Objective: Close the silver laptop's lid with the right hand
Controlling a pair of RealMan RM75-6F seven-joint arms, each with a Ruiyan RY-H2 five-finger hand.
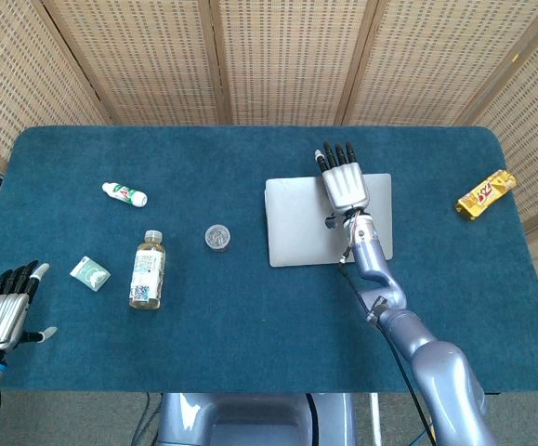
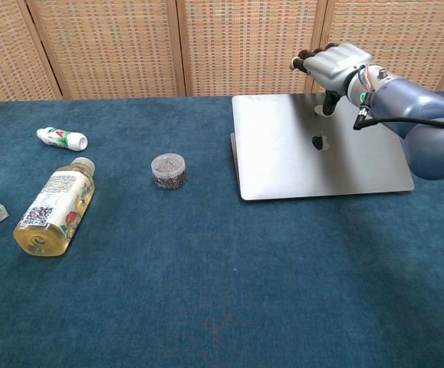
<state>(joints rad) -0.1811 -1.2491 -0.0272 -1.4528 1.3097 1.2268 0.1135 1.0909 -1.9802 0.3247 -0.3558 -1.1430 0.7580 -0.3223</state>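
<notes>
- The laptop (image 1: pixel 306 223) sits right of centre on the blue table (image 1: pixel 250 362), silver lid facing up and still tilted up a little at its far edge, logo showing.
- My right hand (image 1: pixel 343 177) is above the laptop's far half, palm down, fingers stretched toward the far edge of the table.
- Chest view: the right hand (image 2: pixel 337 67) looks raised off the lid, thumb hanging down near the far edge. I can't tell whether the thumb tip touches the metal.
- The hand holds nothing and the fingers are loose, not clenched.
- So the laptop lies straight below and slightly nearer to me than the hand. Any last press goes straight down.
- The laptop's long axis runs left to right across the table. The opening edge seems to be the far one, under the hand, and the hinge edge faces me.
- My right hand is far nearer. My left hand (image 1: pixel 6 311) hangs at the near left corner, well apart, fingers spread and empty.
- My judgement: the lid looks partly open, so the task is not yet done. It still needs a press down, then a lift clear.
- The bottle (image 1: pixel 147 270), small jar (image 1: pixel 216 237), tube (image 1: pixel 124 194) and snack bar (image 1: pixel 485 194) are all well apart from the laptop and out of the way.
</notes>
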